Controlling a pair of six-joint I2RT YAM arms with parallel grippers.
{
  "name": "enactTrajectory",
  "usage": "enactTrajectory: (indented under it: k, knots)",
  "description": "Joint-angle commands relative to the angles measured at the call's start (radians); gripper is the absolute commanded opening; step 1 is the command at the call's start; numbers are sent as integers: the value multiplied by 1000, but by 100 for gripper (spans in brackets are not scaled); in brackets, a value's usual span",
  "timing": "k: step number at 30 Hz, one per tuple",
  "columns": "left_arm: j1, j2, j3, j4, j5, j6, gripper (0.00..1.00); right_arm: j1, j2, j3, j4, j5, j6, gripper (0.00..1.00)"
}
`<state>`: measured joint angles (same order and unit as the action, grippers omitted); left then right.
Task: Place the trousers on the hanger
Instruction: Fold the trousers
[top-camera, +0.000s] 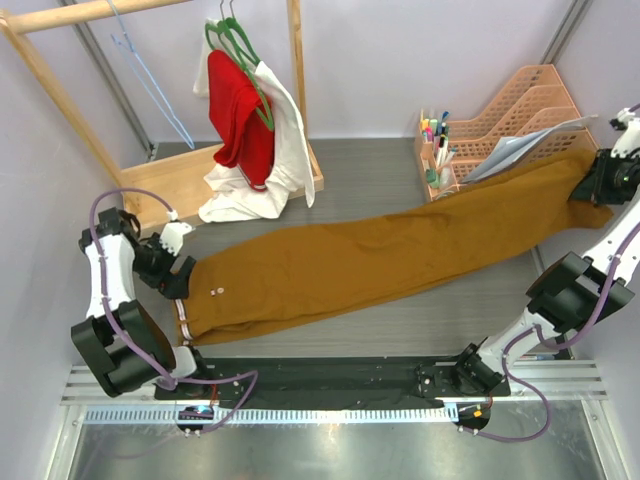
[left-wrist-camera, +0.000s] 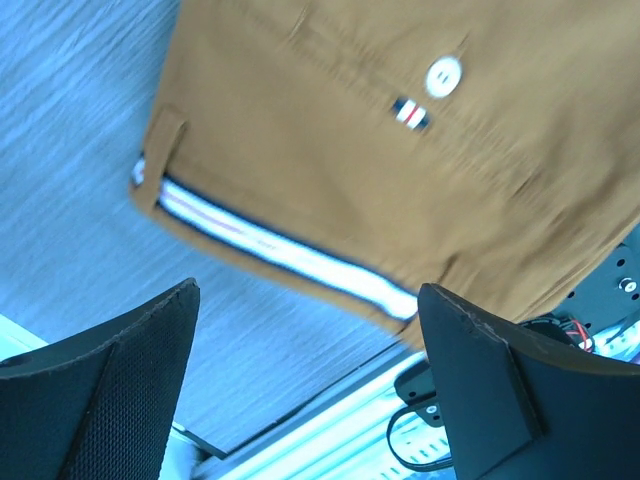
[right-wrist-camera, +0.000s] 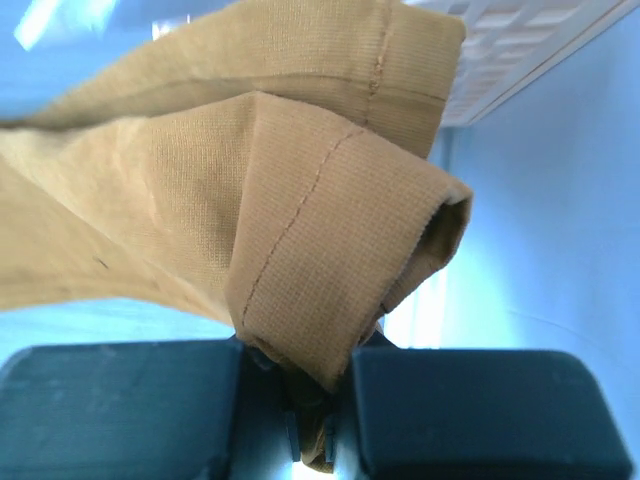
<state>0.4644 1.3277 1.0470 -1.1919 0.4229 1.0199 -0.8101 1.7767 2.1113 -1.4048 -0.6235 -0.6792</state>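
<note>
The ochre-brown trousers (top-camera: 380, 255) lie stretched across the table, waist at the left, leg ends at the right. My left gripper (top-camera: 180, 275) is open just left of the waistband; in the left wrist view the striped waistband (left-wrist-camera: 290, 255) and a white button (left-wrist-camera: 443, 76) lie beyond the gripper's (left-wrist-camera: 310, 345) spread fingers (left-wrist-camera: 480, 380). My right gripper (top-camera: 592, 185) is shut on the trousers' leg hem (right-wrist-camera: 330, 260), which bunches between its fingers (right-wrist-camera: 470, 410). The light-blue wire hanger (top-camera: 150, 80) hangs from the wooden rack at the back left.
Green hangers (top-camera: 240, 45) carry a red garment (top-camera: 240, 110) and a white garment (top-camera: 275, 150) on the wooden rack (top-camera: 160, 175). An orange file organiser (top-camera: 520, 110) with pens and papers stands at the back right. A black strip (top-camera: 330, 380) runs along the near edge.
</note>
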Motion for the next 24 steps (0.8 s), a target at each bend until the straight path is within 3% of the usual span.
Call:
enactTrajectory:
  k: [1, 5, 8, 12, 15, 16, 20, 22, 24]
  knots:
    - [-64, -4, -19, 18, -22, -17, 90, -21, 29, 147, -102, -61, 93, 1]
    - [-148, 1, -57, 84, -50, -64, 89, 5, -35, 122, -102, -145, 102, 1]
    - [-205, 25, -87, 130, -85, -83, 87, 93, -118, -2, -102, -237, 110, 1]
    - [-240, 60, -97, 170, -98, -106, 86, 248, -189, -170, -34, -358, 237, 1]
    - [-247, 80, -104, 184, -102, -110, 85, 394, -308, -357, 215, -374, 488, 1]
    - [-248, 84, -105, 198, -104, -113, 85, 428, -342, -416, 412, -374, 571, 1]
    - [-250, 90, -122, 213, -102, -118, 85, 638, -505, -663, 885, -305, 1038, 1]
    - [-250, 82, -128, 221, -99, -121, 84, 713, -569, -781, 1121, -244, 1165, 1]
    - [-250, 77, -136, 225, -87, -129, 85, 849, -588, -850, 1229, -181, 1279, 1]
